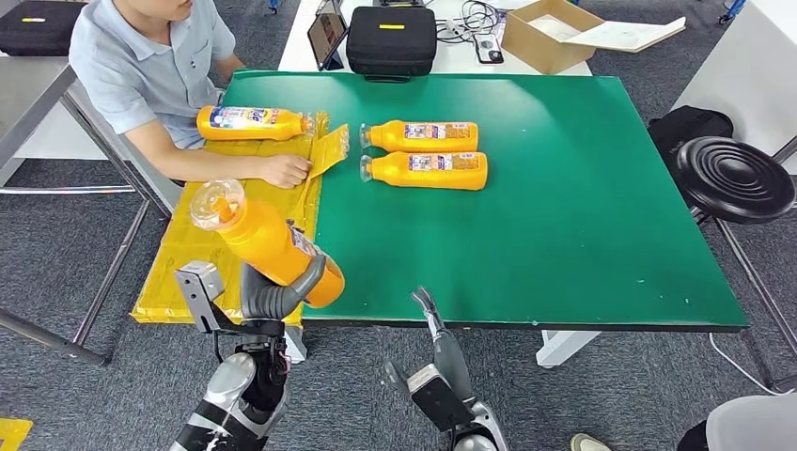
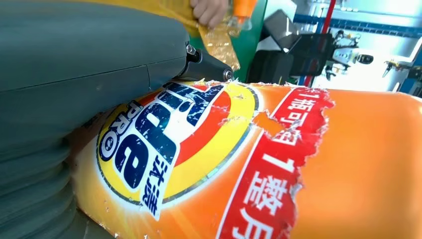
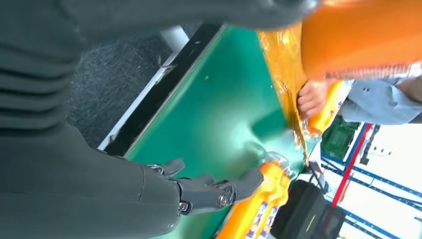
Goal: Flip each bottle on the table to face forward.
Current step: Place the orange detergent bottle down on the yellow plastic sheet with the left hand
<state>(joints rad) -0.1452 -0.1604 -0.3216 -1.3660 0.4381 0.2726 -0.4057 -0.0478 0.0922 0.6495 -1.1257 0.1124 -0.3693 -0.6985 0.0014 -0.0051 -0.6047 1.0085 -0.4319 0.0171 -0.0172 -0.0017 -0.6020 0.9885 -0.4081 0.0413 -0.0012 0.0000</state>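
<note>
Four orange bottles show. The left hand grips one bottle, lifted and tilted above the near left corner of the green table. Two bottles lie side by side mid-table, caps pointing left. A fourth bottle lies on the yellow sheet, by a person's hand. The right hand holds nothing, fingers extended, at the table's near edge.
</note>
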